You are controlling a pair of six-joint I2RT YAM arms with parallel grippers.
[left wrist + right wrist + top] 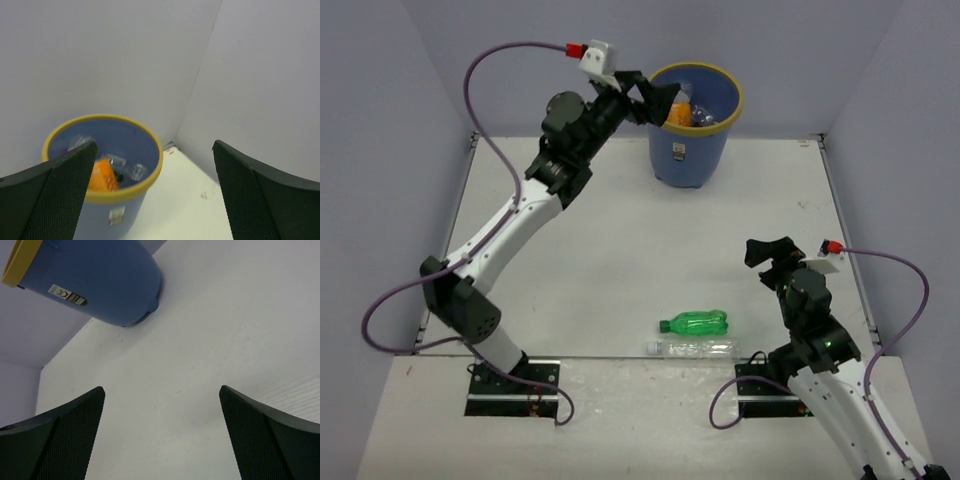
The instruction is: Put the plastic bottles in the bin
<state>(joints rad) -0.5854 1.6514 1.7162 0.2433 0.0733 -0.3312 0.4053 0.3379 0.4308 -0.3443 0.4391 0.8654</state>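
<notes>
The left gripper (657, 100) hangs at the yellow rim of the bin (688, 160), jaws spread wide and empty, a placement suited to dropping bottles in; the right gripper (772, 250) hovers over the table (620, 230), likewise parted and holding nothing, probably readied for the green bottle (695, 323) and clear bottle (692, 348) lying side by side near the arms' bases; the left wrist and overhead views look into the bin, showing an orange bottle (102, 175) among clear ones (132, 171); the overhead view alone shows the two left out.

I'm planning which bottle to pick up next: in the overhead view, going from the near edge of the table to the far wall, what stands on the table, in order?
Nearest first: clear bottle → green bottle → blue bin.
</notes>
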